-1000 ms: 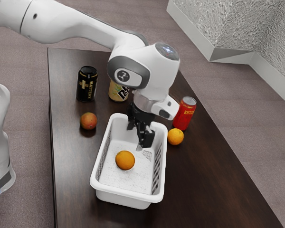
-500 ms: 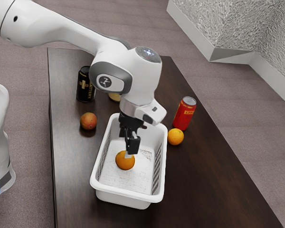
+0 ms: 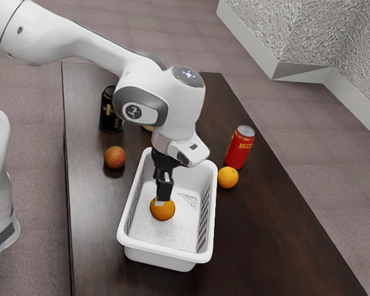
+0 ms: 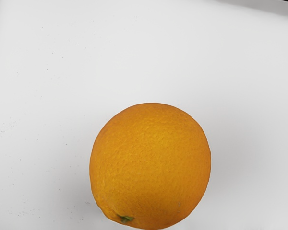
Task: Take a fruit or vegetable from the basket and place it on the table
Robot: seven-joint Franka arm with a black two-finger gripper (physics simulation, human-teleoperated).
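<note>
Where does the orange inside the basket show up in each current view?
Exterior view: the orange sits on the floor of the white basket, just below the gripper.
Wrist view: the orange is large, close beneath the hand, with its green stem mark showing.
Shared landmark: the basket's white floor, around the orange in both.

Round orange [image 4: 151, 165] with a small green stem mark, on the white basket's [image 3: 166, 252] floor.
</note>
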